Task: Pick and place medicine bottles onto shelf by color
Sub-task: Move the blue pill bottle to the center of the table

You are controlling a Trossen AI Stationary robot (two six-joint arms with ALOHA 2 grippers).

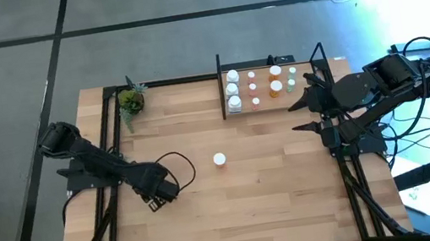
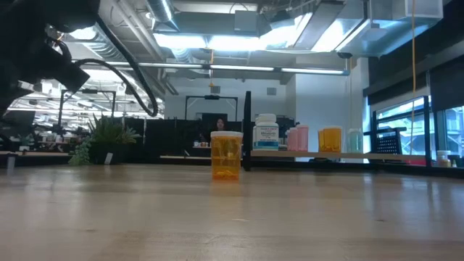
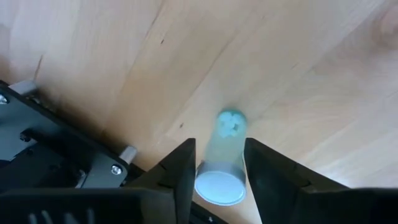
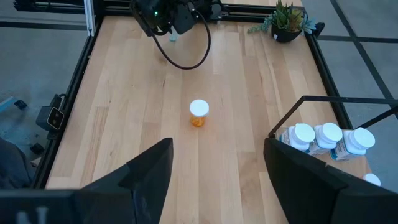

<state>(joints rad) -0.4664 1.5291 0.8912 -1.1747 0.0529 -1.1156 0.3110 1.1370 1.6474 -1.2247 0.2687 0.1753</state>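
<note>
One orange bottle (image 1: 219,160) with a white cap is seen upright mid-table, well apart from everything. Three white bottles (image 1: 233,90) are counted at the left end of the shelf (image 1: 268,106), with smaller pink, orange and green ones beside them. The left gripper (image 3: 217,171) is clenched on a pale green bottle (image 3: 222,163) low over the table's near-left part. The right gripper (image 4: 214,174) is held released near the right edge.
</note>
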